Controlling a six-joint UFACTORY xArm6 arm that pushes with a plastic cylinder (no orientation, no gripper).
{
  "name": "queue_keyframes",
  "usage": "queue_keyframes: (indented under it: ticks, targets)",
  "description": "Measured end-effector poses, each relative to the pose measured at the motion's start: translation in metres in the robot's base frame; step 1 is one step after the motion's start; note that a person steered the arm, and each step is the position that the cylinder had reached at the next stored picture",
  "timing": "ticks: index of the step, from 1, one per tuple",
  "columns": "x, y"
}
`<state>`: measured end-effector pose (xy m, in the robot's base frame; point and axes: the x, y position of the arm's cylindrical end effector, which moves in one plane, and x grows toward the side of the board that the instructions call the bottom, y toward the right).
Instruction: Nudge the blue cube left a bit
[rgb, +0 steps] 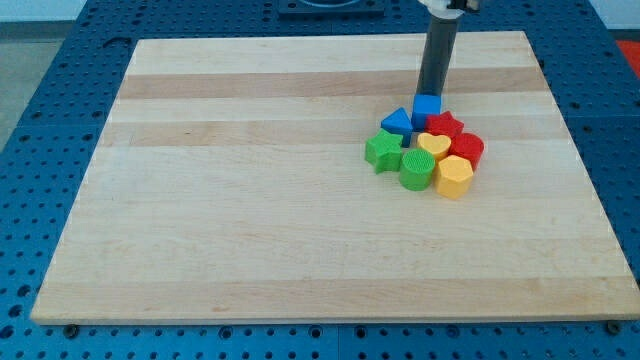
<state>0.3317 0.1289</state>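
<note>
The blue cube sits at the top of a tight cluster of blocks, right of the board's middle. My tip is just above the cube in the view, at or touching its top edge. The blue triangular block lies just left of the cube. A red star-like block lies just below and right of the cube. A yellow heart block lies below the cube.
Also in the cluster are a green star block, a green cylinder, a red cylinder and a yellow hexagonal block. The wooden board lies on a blue perforated table.
</note>
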Motion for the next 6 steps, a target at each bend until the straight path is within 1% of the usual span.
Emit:
queue_keyframes:
  ticks: [1, 4, 6]
  targets:
    - [0.000, 0.015]
    - [0.005, 0.034]
    - [0.029, 0.033]
